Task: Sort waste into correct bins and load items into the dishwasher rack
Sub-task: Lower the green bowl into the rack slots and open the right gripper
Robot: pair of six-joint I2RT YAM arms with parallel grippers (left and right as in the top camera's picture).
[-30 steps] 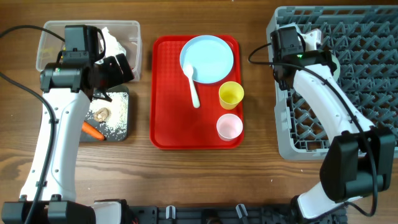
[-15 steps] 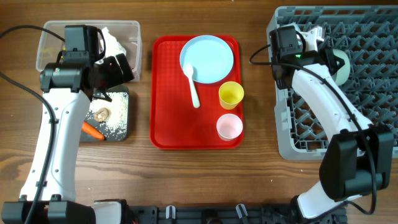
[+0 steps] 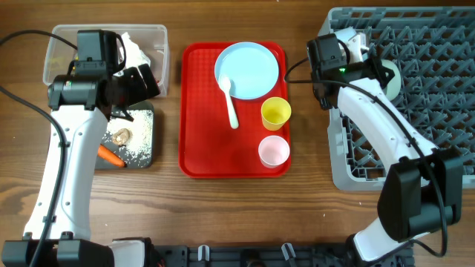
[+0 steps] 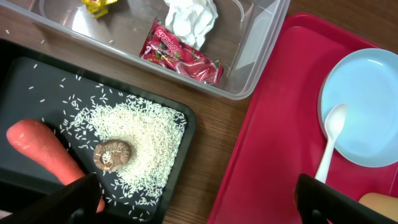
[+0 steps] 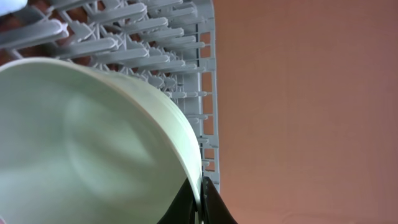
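Note:
My right gripper (image 3: 373, 62) is shut on the rim of a pale blue-green bowl (image 3: 392, 76), held on edge over the top left corner of the grey dishwasher rack (image 3: 434, 119). In the right wrist view the bowl (image 5: 81, 149) fills the left side, with the gripper (image 5: 200, 208) pinching its rim. My left gripper (image 3: 139, 90) hangs open and empty above the black tray (image 4: 25, 74) and the clear tub (image 4: 261, 37). Carrot (image 4: 43, 152), brown lump (image 4: 113, 154) and rice (image 4: 146, 130) lie in the black tray. Tissue (image 4: 191, 15) and a red wrapper (image 4: 181, 53) lie in the tub.
The red serving tray (image 3: 208, 148) in the middle carries the pale blue plate (image 3: 252, 74), a white spoon (image 3: 230, 100), a yellow cup (image 3: 275, 113) and a pink cup (image 3: 273, 151). Bare wooden table lies between the tray and the rack.
My right arm has swung left with the bowl, toward the rack's left edge. The left arm has not moved.

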